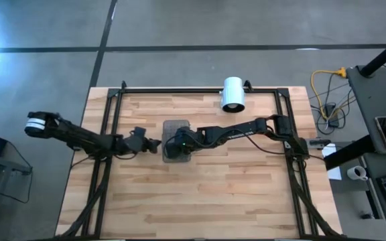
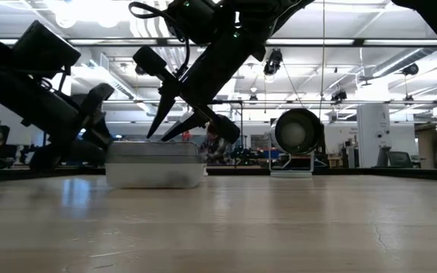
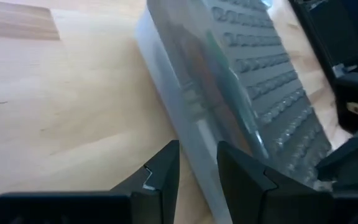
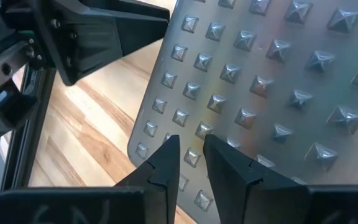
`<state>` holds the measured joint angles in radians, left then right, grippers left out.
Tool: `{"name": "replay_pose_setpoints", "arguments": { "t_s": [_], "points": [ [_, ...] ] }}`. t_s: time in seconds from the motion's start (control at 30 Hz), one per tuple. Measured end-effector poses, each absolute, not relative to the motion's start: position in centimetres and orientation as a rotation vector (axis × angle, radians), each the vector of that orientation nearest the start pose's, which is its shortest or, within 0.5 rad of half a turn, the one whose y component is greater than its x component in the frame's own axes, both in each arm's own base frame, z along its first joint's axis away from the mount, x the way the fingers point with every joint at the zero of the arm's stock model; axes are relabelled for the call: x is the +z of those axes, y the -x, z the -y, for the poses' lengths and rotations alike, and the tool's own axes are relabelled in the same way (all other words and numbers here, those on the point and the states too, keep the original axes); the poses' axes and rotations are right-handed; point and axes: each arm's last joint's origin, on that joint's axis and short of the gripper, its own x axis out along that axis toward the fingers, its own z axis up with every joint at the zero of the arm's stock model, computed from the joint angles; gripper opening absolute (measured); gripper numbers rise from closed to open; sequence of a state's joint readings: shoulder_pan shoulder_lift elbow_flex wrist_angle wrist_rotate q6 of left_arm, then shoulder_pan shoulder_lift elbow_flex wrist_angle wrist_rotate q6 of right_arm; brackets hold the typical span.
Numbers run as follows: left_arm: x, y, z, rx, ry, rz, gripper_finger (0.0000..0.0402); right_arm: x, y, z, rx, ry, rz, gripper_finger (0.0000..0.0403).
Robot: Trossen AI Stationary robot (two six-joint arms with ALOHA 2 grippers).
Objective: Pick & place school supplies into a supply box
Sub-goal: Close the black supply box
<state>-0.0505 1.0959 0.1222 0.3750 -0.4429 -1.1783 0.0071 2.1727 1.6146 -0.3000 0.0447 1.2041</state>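
Right tool [image 4: 188, 155], dark angular fingers narrowly parted, empty, hovers over the supply box [image 1: 175, 142] lid: translucent grey plastic, raised pyramid studs. Left tool [image 3: 197, 165], narrowly parted, empty, sits just beside the box's side wall. Left wrist view shows coloured contents [image 3: 216, 68] through the wall. Box lies mid-worktop [image 1: 200, 194], pale wood planks.

From my station the tabletop [image 1: 200, 194] reads as pale wood in jointed strips, smooth with a soft sheen that mirrors the ceiling lights in the low view. The supply box [image 3: 253, 81] looks like translucent grey plastic, its lid embossed with rows of small raised studs that catch the light, colours of the contents showing faintly through the wall. The left hand [image 3: 197, 168] and the right hand [image 4: 191, 158] both have matt black plastic-looking fingers. The white cylinder [image 1: 233, 94] looks smooth.
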Motion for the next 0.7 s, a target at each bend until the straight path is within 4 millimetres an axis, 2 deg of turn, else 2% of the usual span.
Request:
{"name": "replay_pose_setpoints", "arguments": {
  "t_s": [0.3, 0.5, 0.7],
  "points": [
    [10.6, -16.9, -0.3, 0.692, 0.972, -0.350, 0.0092, 16.9, -47.2, -0.3, -0.546, -1.102, -0.729, 0.0072],
    [10.8, -17.1, -0.4, 0.678, 0.967, -0.326, 0.0092, 16.9, -47.2, -0.4, -0.546, -1.100, -0.731, 0.0072],
    [9.9, -16.4, -0.5, 0.740, 0.946, -0.418, 0.0092, 16.9, -47.2, -0.4, -0.544, -1.101, -0.732, 0.0072]
  ]
}}
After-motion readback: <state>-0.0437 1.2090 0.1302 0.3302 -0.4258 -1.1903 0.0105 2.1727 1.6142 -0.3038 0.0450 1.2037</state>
